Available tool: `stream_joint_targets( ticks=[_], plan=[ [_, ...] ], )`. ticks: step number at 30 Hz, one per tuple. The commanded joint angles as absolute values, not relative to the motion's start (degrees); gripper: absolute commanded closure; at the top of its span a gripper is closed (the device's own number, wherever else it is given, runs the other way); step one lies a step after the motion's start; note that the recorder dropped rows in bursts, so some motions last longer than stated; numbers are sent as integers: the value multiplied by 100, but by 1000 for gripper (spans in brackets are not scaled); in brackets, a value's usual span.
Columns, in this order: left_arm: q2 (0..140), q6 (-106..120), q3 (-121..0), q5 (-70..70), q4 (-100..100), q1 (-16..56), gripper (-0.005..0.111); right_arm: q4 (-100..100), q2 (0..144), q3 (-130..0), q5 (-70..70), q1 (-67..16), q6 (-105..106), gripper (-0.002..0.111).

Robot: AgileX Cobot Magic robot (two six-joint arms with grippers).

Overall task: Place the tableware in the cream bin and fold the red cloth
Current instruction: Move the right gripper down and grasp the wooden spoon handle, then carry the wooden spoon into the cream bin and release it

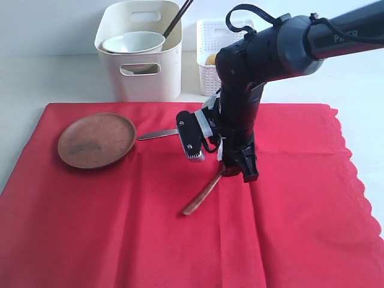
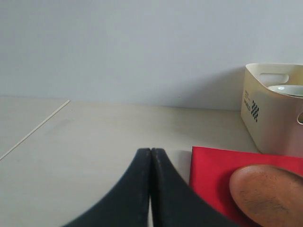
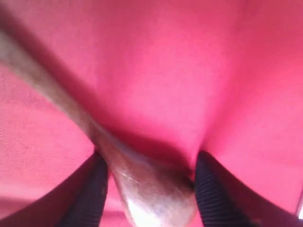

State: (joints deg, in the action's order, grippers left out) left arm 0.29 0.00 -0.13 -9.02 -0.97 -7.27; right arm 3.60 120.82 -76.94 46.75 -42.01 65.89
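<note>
Nearby, the knife (image 1: 157, 134) and plate (image 1: 96, 140) lie left of the spoon (image 1: 204, 192).

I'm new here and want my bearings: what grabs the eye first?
The bright red cloth spread over the table dominates. At its middle the black right arm reaches down, jaws either side of the wooden spoon. A brown plate lies on the cloth's left in the exterior view.

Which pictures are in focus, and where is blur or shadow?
Exterior view: sharp, evenly lit, a soft shadow beside the brown wooden spoon on the bright red cloth. Right wrist view: the spoon is heavily blurred. Left wrist view: the black gripper is soft, the cream plastic bin sharp.
</note>
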Motion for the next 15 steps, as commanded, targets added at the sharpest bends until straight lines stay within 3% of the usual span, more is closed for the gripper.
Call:
stream_joint_targets(
  ticks=[1,9,15],
  plan=[
    [0,-40,0,-887,-62,-739,106,386,12173,-7691,4462,-4201,6643,75],
    [0,-40,0,-887,-62,-739,106,348,12135,-7691,4462,-4201,6643,105],
    [0,-40,0,-887,-62,-739,106,337,11851,-7691,4451,-4201,6496,108]
  ],
)
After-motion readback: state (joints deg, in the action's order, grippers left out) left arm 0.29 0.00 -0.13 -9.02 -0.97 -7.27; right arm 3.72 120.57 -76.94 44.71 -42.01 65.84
